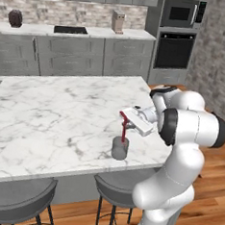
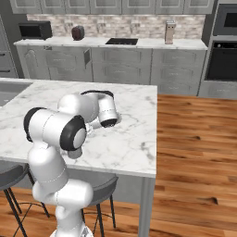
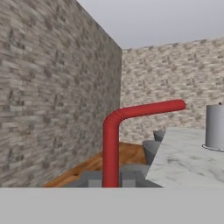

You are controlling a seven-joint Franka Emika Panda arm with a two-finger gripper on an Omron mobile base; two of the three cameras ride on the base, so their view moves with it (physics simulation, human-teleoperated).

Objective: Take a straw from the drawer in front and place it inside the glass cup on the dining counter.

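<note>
Fingers (image 1: 124,116) are seen clamped on the straw (image 1: 124,130) near its bent upper end, centre-right of the left base view; in the hand view the red stem (image 3: 111,153) rises from between the two dark tips at bottom centre and bends off toward the right.

Straw hangs roughly upright, lower end at or just inside the mouth of the glass cup (image 1: 120,148); whether it is touching the rim can't be told. Cup stands near the front edge of the desk (image 1: 56,114), lower centre of the left base view, and is not seen in the hand view.

Handling, as judged:
- straw: very light, thin, smooth, likely to slip or swivel in the grip; hold is best kept close to the bend, as now.
- cup: small and light, easily tipped by a sideways nudge from the straw; fragile if glass.

No brands, labels or readable writing are made out on straw, cup or desk.
</note>
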